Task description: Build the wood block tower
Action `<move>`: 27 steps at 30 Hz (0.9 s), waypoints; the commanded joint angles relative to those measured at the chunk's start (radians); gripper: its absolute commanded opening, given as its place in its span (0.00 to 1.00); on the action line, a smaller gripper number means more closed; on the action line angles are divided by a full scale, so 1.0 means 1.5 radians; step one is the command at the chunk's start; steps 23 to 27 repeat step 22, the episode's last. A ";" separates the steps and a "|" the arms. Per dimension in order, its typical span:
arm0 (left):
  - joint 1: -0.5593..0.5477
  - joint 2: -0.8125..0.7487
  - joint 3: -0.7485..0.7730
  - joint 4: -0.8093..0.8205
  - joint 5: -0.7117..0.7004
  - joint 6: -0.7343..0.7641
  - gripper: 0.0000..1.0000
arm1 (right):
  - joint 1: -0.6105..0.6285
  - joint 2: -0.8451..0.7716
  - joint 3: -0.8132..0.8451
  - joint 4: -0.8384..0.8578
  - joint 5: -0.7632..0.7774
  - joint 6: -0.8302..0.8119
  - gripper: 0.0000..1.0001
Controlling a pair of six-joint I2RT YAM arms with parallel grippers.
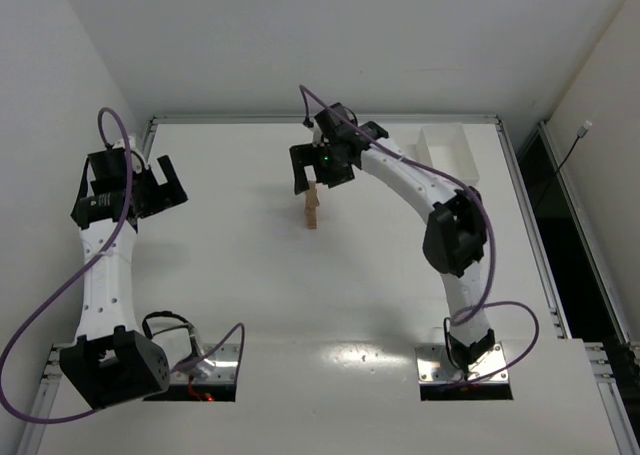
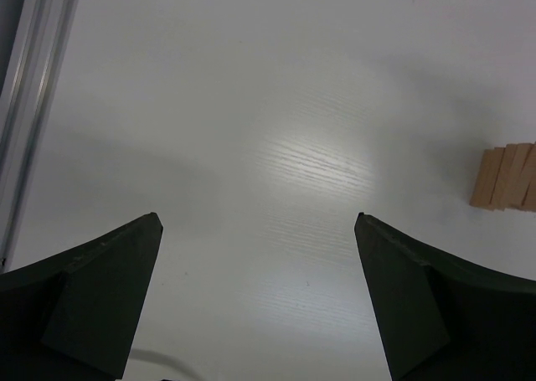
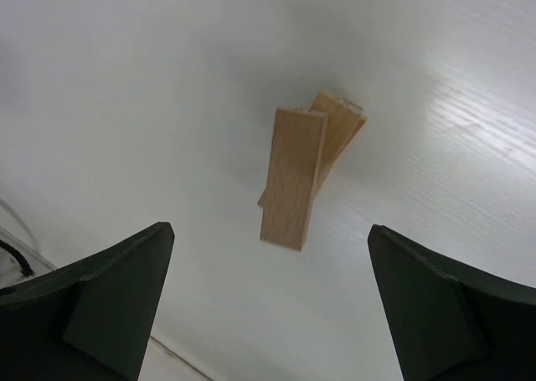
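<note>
Overhead, from the top view: the tower (image 1: 312, 207) stood mid-counter (image 1: 230, 305). My right gripper (image 1: 322, 175) hung just above it, jaws wide and empty. From the left wrist, my left gripper (image 2: 256, 230) gaped over bare counter, with the tower at the frame's right edge. Only the right wrist showed the top block (image 3: 293, 176) lying skewed across its fellows. I judged the placing step finished; the next move called for a straight lift clear. No loose block showed.

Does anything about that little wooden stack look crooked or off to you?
Yes. In the right wrist view, the top light-brown wooden block on the narrow tower sits twisted out of line with the lower blocks. Their ends poke out to one side beneath it, so the layers do not line up.
</note>
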 commanded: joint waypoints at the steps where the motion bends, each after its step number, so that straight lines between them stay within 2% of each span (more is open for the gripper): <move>1: -0.018 -0.034 -0.009 0.004 0.032 0.041 1.00 | 0.003 -0.148 -0.030 0.038 0.013 -0.128 0.99; 5: -0.025 -0.027 -0.025 -0.002 0.055 0.076 1.00 | -0.019 -0.268 -0.175 0.064 0.119 -0.236 0.99; 9: -0.050 -0.014 -0.043 0.013 0.049 0.101 1.00 | -0.100 -0.387 -0.308 0.100 0.179 -0.380 0.99; 11: -0.080 -0.014 -0.055 0.043 0.023 0.101 1.00 | -0.134 -0.438 -0.389 0.130 0.236 -0.407 0.99; 14: -0.134 -0.014 -0.072 0.080 -0.013 0.101 1.00 | -0.240 -0.480 -0.462 0.152 0.226 -0.401 0.99; 16: -0.168 -0.007 -0.072 0.086 -0.043 0.101 1.00 | -0.296 -0.486 -0.489 0.152 0.206 -0.401 0.99; 20: -0.212 0.019 -0.072 0.100 -0.079 0.093 1.00 | -0.330 -0.515 -0.503 0.152 0.190 -0.395 0.99; 27: -0.220 0.025 -0.072 0.108 -0.087 0.093 1.00 | -0.336 -0.530 -0.510 0.152 0.184 -0.388 0.99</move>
